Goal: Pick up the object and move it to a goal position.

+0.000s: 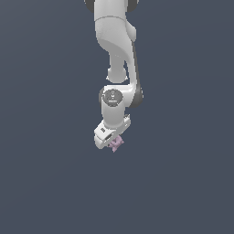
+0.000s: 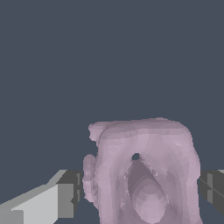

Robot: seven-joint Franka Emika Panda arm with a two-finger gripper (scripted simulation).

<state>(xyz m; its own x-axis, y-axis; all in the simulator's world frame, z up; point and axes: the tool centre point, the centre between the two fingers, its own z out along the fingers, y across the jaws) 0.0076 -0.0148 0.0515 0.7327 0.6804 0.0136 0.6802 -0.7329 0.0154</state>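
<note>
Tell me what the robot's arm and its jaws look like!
The arm is smooth, white and rounded, like fat tubes joined together, with a dark strip down one side. One joint has a grey round cap. The gripper is white and blocky. In the wrist view, its jaws are pale grey with dark grey tips.

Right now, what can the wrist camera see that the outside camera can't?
Only the wrist view shows the pink lumpy object big and close, with a small hole in it, sitting between the two grey fingertips. Only the exterior view shows the whole white arm reaching down, with the gripper at its end. Both show the pink object at the gripper and a plain dark blue-grey background.
</note>
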